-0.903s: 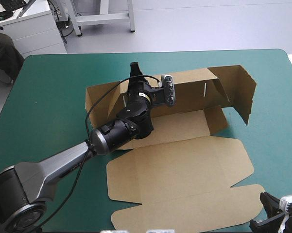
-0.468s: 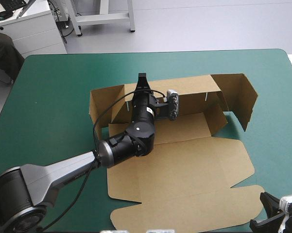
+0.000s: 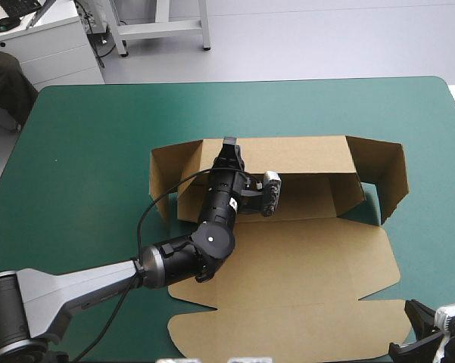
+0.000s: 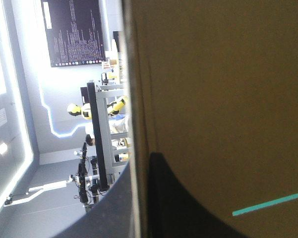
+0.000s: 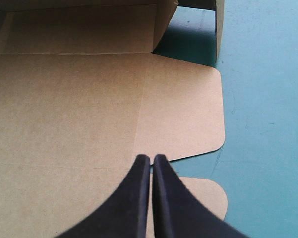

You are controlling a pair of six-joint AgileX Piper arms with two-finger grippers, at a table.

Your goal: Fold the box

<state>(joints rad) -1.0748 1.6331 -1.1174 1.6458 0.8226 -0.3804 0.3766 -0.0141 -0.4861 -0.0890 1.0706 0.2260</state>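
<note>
I see the box [image 3: 288, 257] lying right of the middle of the teal-green worktop [image 3: 83, 151], only part way up. Its long back wall [image 3: 303, 155] stands raised along the far side. A side flap [image 3: 386, 178] at the right end is swung forward and upright, and a shorter flap [image 3: 163, 178] at the left end does the same. Nearer me, the rest of the brown board lies flat: one wide panel, then the lid panel [image 3: 288, 329] with rounded corners reaching almost to the near edge.

My left gripper [image 3: 230, 147] sits on the top edge of the back wall, left of the wall's middle. In the left wrist view the black fingers [image 4: 178, 208] stand one on each side of the board's edge, pinching it.

My right gripper [image 5: 151, 157] is closed on nothing, its fingers meeting in a point, by the flat board's near right corner
</note>
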